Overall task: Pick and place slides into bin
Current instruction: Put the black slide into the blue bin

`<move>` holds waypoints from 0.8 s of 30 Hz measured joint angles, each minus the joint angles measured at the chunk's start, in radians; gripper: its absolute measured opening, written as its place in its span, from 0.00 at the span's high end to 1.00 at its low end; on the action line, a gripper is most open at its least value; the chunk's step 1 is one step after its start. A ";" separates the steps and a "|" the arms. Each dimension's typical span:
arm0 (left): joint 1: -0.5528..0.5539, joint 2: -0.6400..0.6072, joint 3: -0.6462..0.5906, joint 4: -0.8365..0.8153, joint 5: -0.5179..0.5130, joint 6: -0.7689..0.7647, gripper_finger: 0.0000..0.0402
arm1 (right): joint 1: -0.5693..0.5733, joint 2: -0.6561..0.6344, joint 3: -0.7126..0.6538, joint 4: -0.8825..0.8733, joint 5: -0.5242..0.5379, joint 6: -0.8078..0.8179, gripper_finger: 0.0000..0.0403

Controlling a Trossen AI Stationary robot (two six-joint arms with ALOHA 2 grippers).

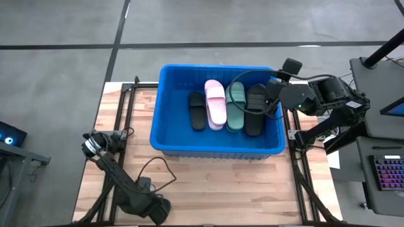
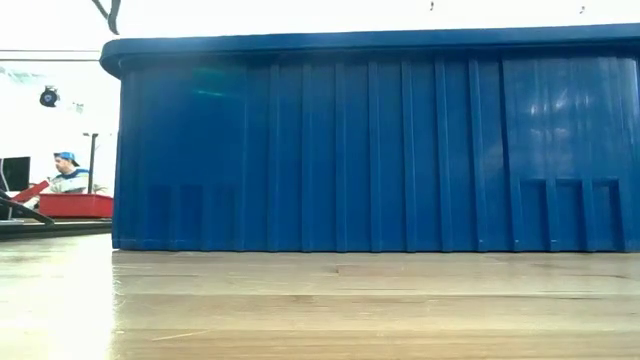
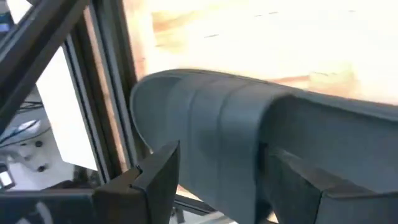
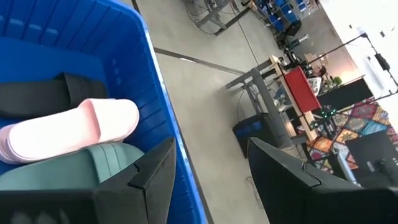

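1. Bin (image 1: pixel 165 135): I see it at the surface's (image 1: pixel 208 189) far edge
2. Slides in the bin, side by side: black (image 1: pixel 197 110), pink (image 1: pixel 216 104), green (image 1: pixel 236 106), black (image 1: pixel 255 108)
3. Right gripper (image 1: pixel 271 94): I have it over the bin's right rim, jaws apart, holding nothing
4. Left gripper (image 1: pixel 95 144): moving in on a black slide at the surface's front left, jaws apart, holding nothing
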 joint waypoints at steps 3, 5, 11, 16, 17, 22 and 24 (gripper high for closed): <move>0.000 0.000 -0.015 0.002 0.018 0.014 0.51 | 0.000 0.000 0.000 0.000 0.000 -0.018 0.52; 0.000 0.000 -0.019 0.001 0.018 0.012 0.51 | 0.000 0.000 0.000 0.000 0.000 -0.021 0.52; 0.000 0.000 -0.065 0.040 0.033 0.010 0.51 | 0.000 0.000 0.000 0.000 0.000 -0.026 0.52; 0.000 0.000 -0.071 0.045 0.036 0.010 0.51 | 0.000 0.000 0.000 0.000 0.000 -0.029 0.52; 0.000 0.000 -0.070 0.046 0.036 0.010 0.52 | 0.000 0.000 0.000 0.000 0.000 -0.029 0.52; 0.000 0.000 -0.059 0.057 0.036 0.021 0.62 | 0.000 -0.001 0.000 0.000 0.000 -0.038 0.52; 0.000 0.000 -0.057 0.060 0.036 0.048 0.68 | 0.000 -0.002 0.000 0.000 0.000 -0.045 0.52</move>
